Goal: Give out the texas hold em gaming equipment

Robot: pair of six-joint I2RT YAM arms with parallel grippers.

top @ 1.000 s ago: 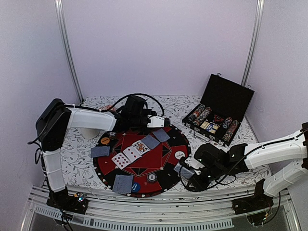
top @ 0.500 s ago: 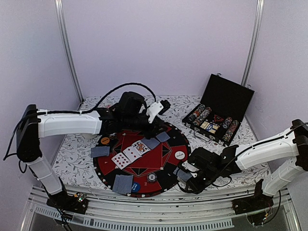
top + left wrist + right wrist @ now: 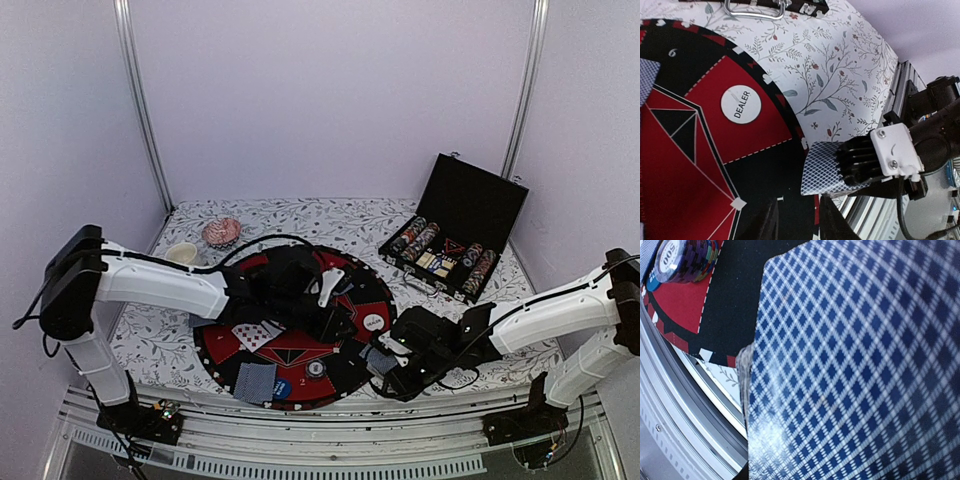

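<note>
My right gripper is shut on a deck of blue-backed playing cards at the near right edge of the round red-and-black mat. The deck fills the right wrist view, and it also shows in the left wrist view. My left gripper hangs open and empty over the mat's right half, just left of the deck. The white DEALER disc lies on the mat. Face-up cards, a face-down card, a blue disc and a chip stack also lie on the mat.
An open black case with rows of striped chips stands at the back right. A pink patterned bowl and a white cup sit at the back left. The metal table rail runs along the front.
My left arm has swung from the mat's far edge down over its right half, towards the deck, and now covers some cards. My right gripper has shifted slightly left with the deck.
</note>
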